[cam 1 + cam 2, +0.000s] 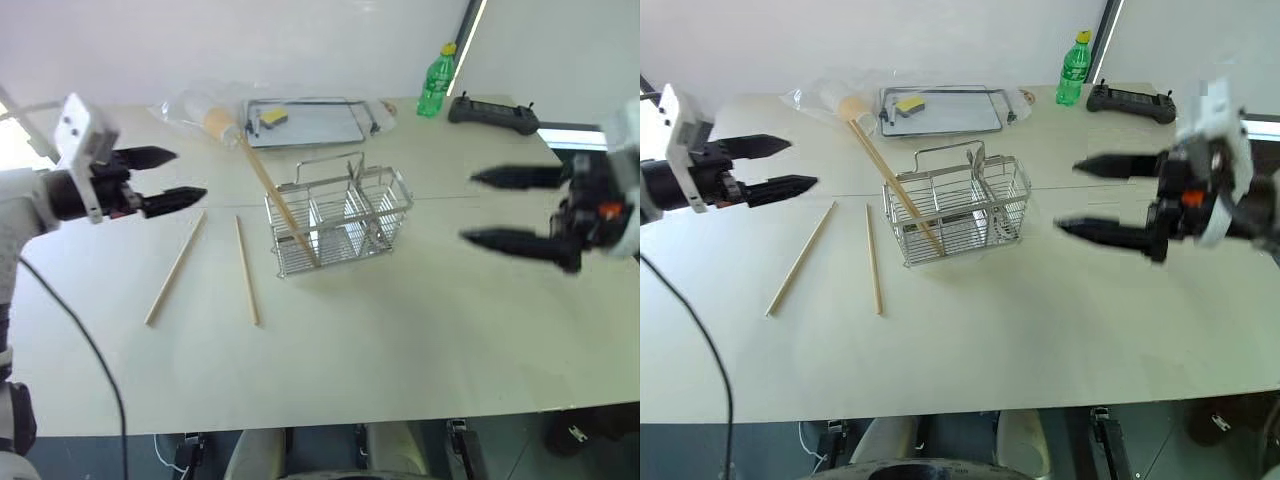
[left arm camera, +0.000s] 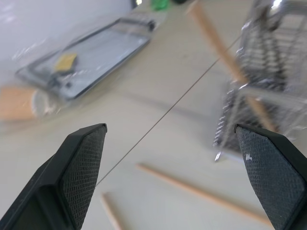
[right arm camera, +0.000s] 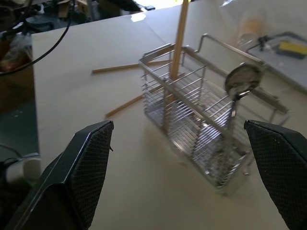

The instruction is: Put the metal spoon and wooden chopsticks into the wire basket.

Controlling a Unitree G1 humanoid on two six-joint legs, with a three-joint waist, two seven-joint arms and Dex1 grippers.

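Pale table (image 1: 400, 350), tray (image 1: 310, 125) and bottle (image 1: 435, 83) behind wire basket (image 1: 340, 220), both tools released

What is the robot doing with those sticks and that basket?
It is tidying cutlery into the wire basket. The metal spoon and two chopsticks already stand in it. Two more chopsticks lie on the table. The left gripper and right gripper are open, holding nothing.
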